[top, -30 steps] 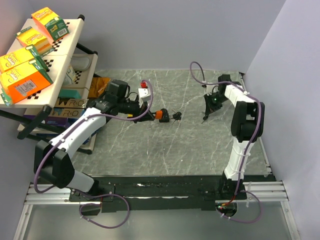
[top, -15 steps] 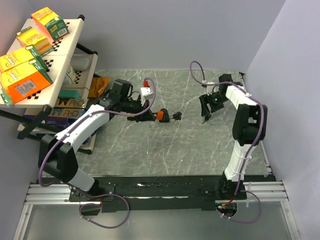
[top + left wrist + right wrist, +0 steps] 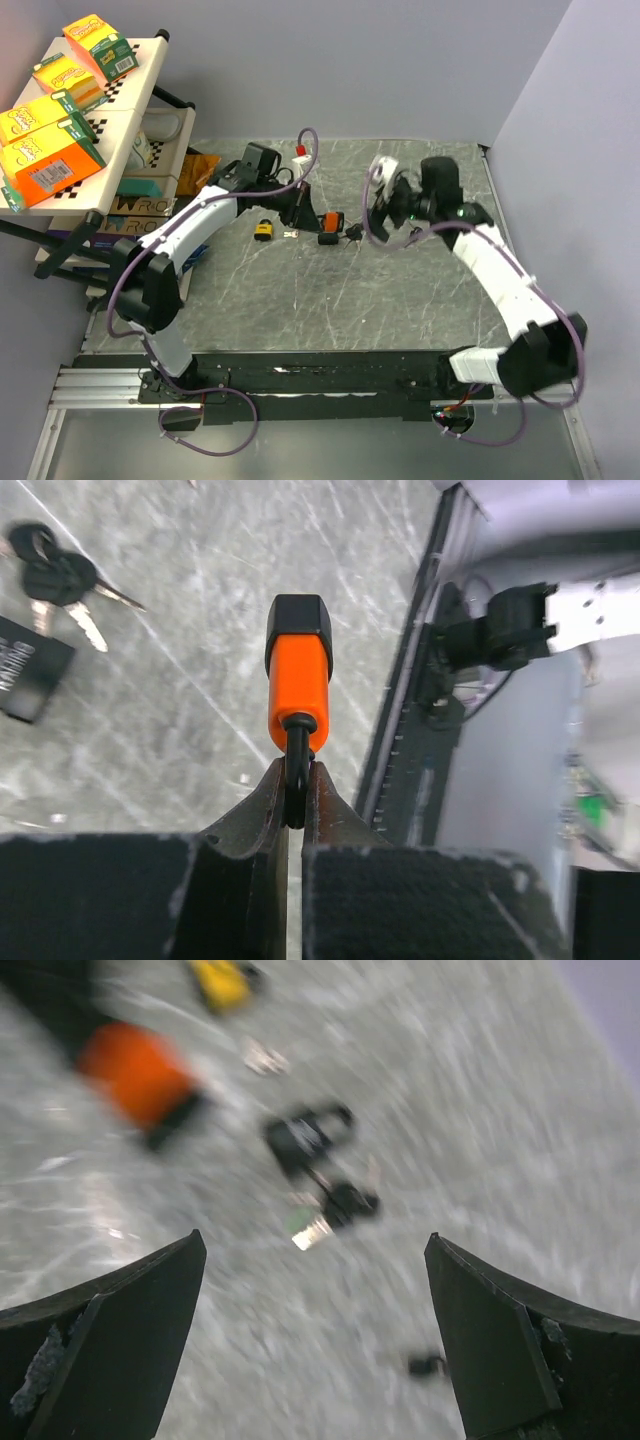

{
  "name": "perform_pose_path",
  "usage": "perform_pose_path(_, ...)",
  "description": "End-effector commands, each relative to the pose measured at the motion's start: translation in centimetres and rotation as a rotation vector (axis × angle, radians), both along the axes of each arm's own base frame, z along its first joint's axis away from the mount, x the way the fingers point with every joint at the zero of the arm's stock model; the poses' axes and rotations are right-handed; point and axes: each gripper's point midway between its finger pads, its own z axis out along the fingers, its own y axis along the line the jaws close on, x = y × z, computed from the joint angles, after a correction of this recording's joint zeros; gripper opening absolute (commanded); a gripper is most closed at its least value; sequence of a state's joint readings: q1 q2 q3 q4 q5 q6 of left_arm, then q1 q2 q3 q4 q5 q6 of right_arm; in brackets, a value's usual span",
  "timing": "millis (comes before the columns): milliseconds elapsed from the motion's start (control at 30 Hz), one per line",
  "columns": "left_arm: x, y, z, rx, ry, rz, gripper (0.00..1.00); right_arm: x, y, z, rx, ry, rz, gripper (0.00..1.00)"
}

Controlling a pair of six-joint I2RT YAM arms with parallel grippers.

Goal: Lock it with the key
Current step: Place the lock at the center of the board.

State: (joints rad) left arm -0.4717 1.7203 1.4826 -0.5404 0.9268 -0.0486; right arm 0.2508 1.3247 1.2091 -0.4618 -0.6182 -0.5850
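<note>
**Item 1, orange padlock** (image 3: 298,675). It sits at the centre of the top view, above the table (image 3: 400,300). The left pincer (image 3: 295,785) holds it by the shackle. In the left wrist view its long axis runs straight up the frame from the fingertips, so the black-capped end is the far end. In the top view that end points to frame right.

**Item 2, left pincer.** The fingers are clamped together on the shackle. The arm stretches from lower left towards the middle of the top view, wrist well above the table.

**Item 3, bunch of keys** (image 3: 352,233). It lies flat on the table just right of the padlock's free end, between the two pincers. A black piece (image 3: 25,670) is beside it; whether that is a tag or a lock cannot be told.

**Item 4, right pincer** (image 3: 315,1245). The jaws are spread wide and hold nothing. The keys (image 3: 348,1202) lie near the middle of its blurred view, ahead of the gap and a little right of centre. This arm is the one free for the orange padlock, reaching in from lower right with the forearm slanting to upper left.

**Item 5, yellow padlock** (image 3: 263,230). It lies left of centre and is not gripped.

**Note.** Judged next move: pass the orange padlock to the right pincer, then align a key with the padlock's capped end.
</note>
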Motion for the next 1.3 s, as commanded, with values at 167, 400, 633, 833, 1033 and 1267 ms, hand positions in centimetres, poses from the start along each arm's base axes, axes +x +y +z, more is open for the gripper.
perform_pose_path(167, -2.0, -1.1, 2.5, -0.072, 0.172, -0.051, 0.01, -5.3, 7.0, 3.4, -0.056, -0.454, 0.357, 0.98)
perform_pose_path(400, -3.2, -1.2, 2.1, -0.067, 0.183, -0.087, 0.01, -5.9, 9.3, 1.2, -0.129, -0.46, 0.435, 0.91)
perform_pose_path(633, -3.8, -1.1, 2.3, -0.073, 0.17, -0.1, 0.01, -5.2, 10.0, -1.3, -0.205, -0.457, 0.446, 0.8)
perform_pose_path(833, -4.1, -0.7, 1.9, -0.058, 0.161, -0.098, 0.01, -4.6, 10.0, -2.3, -0.242, -0.472, 0.441, 0.64)
perform_pose_path(1033, -4.3, -0.7, 1.6, -0.057, 0.169, -0.1, 0.01, -3.7, 10.1, -2.1, -0.263, -0.491, 0.412, 0.37)
perform_pose_path(1267, -3.7, -0.2, 1.4, -0.03, 0.09, -0.076, 0.58, -2.8, 9.1, -1.8, -0.221, -0.377, 0.313, 0.0)
